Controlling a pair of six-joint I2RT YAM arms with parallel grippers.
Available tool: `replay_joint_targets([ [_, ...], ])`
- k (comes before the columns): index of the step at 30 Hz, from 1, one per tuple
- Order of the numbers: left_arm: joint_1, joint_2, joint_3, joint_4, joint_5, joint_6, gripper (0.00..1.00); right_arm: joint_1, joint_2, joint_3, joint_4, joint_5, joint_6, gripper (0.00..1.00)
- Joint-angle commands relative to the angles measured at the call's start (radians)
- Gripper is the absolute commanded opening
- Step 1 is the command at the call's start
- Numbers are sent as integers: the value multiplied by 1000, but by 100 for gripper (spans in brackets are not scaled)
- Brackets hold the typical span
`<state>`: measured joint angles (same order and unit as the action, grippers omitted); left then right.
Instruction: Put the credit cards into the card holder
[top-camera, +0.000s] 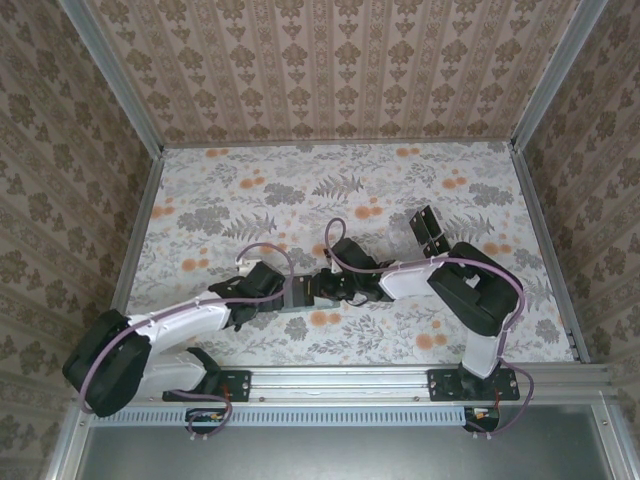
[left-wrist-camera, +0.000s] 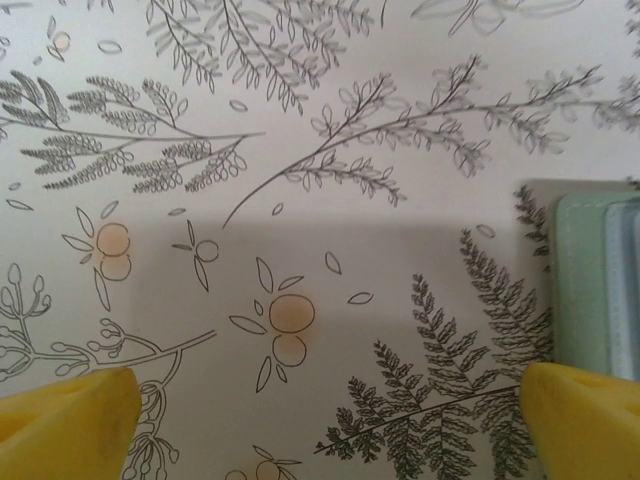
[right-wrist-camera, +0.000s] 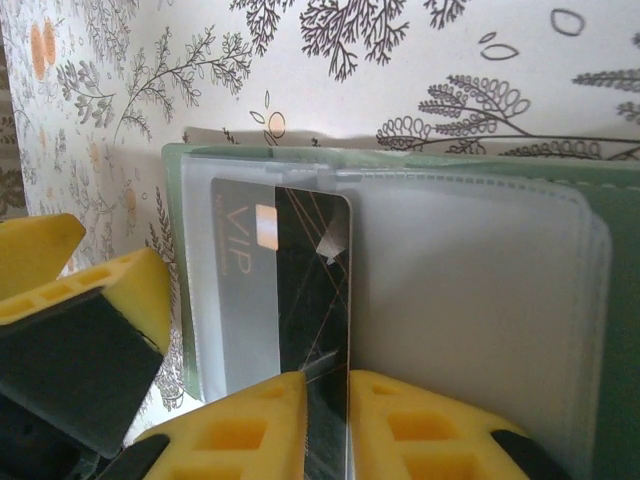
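Nearest us in the right wrist view, the right end effector (right-wrist-camera: 327, 425) is part open at the near end of a black credit card (right-wrist-camera: 290, 300), its two yellow fingers slightly apart. Just beyond, the side of the card marked VIP looks hazy under the clear sleeve (right-wrist-camera: 460, 300) of the card holder (right-wrist-camera: 400, 160). The rest of the card is bare. The holder lies open and flat on the worktop (right-wrist-camera: 450, 60).

We judge the step in hand to be seating this card, and it is roughly half done. To do it well, we should:
- Push low and in line with the pocket, so the card's corner neither snags the plastic nor lifts it.
- Hold lightly and steadily rather than hard.
- Let go only once the card sits fully under the sleeve.

The left end effector (left-wrist-camera: 320, 420) hangs released, jaws wide, near the card holder (left-wrist-camera: 590, 280). We would press it onto the holder to stop it sliding. Farther back, what we take for more black cards (top-camera: 431, 232) stand well apart.
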<state>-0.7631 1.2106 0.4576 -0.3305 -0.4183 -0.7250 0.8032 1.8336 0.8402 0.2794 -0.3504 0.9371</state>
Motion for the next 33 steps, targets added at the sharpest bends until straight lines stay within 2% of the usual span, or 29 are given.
replay_joint_targets([
  [1,9,20,3,-11,15,-24,100,11,29,38,-42,6,-16,16],
  [13,10,41,-7,17,36,-27,100,45,73,93,-42,-9,2,9],
  [19,9,37,-10,21,41,-23,100,58,83,101,-40,-19,9,9],
  [21,10,34,-9,21,40,-22,100,58,76,101,-47,-20,5,15],
  [25,8,7,1,7,37,-19,100,53,33,98,-83,-3,-19,35],
  [28,10,-30,12,-16,26,-17,100,48,-5,99,-115,9,-42,40],
  [33,24,-98,26,-54,12,-20,100,43,-55,108,-174,40,-78,41],
])
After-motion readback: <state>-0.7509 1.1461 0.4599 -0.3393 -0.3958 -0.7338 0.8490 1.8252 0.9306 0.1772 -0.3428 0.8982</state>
